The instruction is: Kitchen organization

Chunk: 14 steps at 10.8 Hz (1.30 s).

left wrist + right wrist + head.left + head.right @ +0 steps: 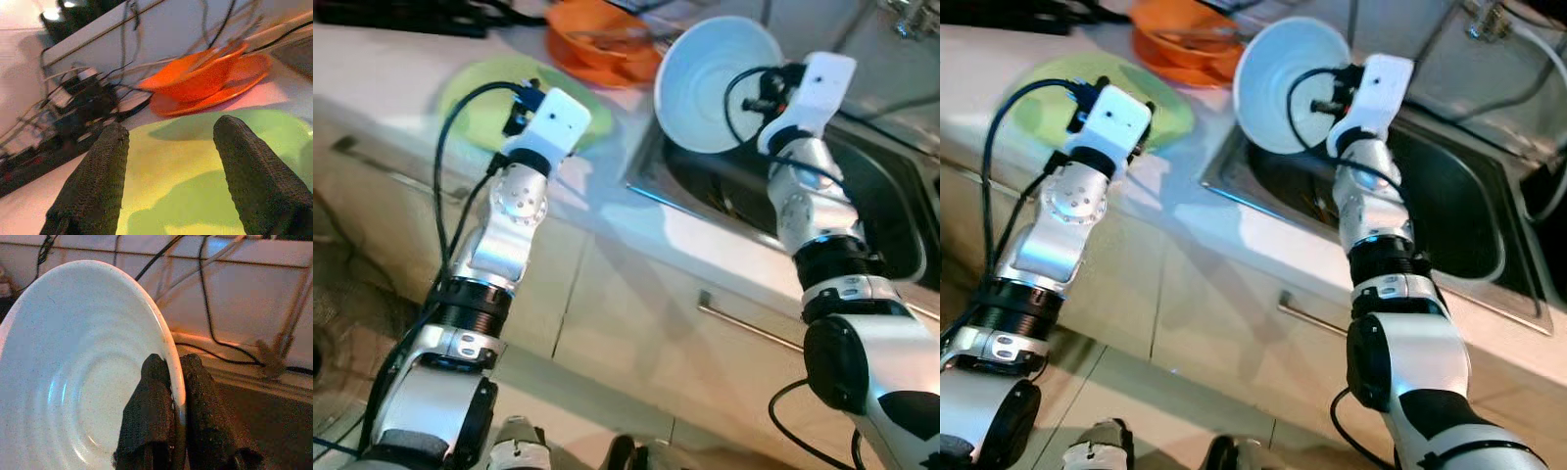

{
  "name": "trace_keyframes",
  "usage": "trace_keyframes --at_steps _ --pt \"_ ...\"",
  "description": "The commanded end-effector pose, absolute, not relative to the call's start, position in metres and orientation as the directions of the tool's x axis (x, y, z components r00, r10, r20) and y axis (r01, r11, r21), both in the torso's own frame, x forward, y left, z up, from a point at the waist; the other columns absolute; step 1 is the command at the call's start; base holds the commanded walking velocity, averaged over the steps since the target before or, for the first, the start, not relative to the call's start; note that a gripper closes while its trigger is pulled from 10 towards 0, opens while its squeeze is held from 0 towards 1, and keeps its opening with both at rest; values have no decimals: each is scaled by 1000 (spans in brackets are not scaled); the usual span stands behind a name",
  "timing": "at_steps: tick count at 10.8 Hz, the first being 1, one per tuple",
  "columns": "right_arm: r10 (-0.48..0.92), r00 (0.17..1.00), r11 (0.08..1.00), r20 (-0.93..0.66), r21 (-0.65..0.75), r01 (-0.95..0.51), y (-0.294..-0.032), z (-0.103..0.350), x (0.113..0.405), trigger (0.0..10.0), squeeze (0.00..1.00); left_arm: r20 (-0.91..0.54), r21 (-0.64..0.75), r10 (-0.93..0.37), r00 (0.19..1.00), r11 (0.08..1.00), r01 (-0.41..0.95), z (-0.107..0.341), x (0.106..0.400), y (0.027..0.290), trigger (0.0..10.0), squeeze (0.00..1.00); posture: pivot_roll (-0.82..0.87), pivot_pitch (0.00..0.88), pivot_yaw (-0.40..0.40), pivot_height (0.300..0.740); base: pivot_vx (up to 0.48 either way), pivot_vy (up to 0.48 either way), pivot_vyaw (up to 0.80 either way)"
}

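Observation:
A white bowl [710,83] hangs tilted on its edge above the left end of the steel sink [862,211]. My right gripper [171,372] is shut on its rim, one finger inside and one outside. The same white bowl [83,367] looms large in the right wrist view. My left gripper [168,134] is open and hovers low over a lime green plate [195,181] on the counter. That green plate [494,98] lies left of the sink. Beyond it sits an orange bowl on an orange plate [602,44], with utensils in it.
The pale counter [391,69] runs along the left, with cabinet fronts and a bar handle [749,328] below. Black cables and a dark appliance [78,98] crowd the back wall. A tap [1489,20] stands behind the sink.

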State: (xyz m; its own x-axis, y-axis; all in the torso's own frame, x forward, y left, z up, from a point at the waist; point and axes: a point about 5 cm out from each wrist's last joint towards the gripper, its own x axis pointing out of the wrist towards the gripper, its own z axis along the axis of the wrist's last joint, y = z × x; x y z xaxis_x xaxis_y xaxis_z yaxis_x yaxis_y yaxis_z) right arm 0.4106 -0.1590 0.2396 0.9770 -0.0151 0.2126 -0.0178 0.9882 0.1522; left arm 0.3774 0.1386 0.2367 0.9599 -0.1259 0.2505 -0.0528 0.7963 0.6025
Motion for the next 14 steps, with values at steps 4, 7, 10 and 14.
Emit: trace_keyframes --at_steps 4,7,10,14 --pt "-45 975 991 216 134 16 -175 239 413 10000 0 262 591 -124 957 804 -58 239 376 127 10000 0 342 71 -275 740 0 0 0" --pt "-42 977 992 210 127 15 -175 238 414 10000 702 263 589 -124 957 806 -57 239 375 126 10000 0 345 67 -282 740 0 0 0" --pt "-31 977 992 209 125 5 -172 236 414 10000 1000 265 595 -121 957 801 -64 240 375 128 10000 0 345 67 -276 740 0 0 0" --pt "-36 977 992 211 122 10 -173 236 415 10000 0 267 600 -126 955 798 -62 242 375 127 10000 0 321 87 -260 740 0 0 0"
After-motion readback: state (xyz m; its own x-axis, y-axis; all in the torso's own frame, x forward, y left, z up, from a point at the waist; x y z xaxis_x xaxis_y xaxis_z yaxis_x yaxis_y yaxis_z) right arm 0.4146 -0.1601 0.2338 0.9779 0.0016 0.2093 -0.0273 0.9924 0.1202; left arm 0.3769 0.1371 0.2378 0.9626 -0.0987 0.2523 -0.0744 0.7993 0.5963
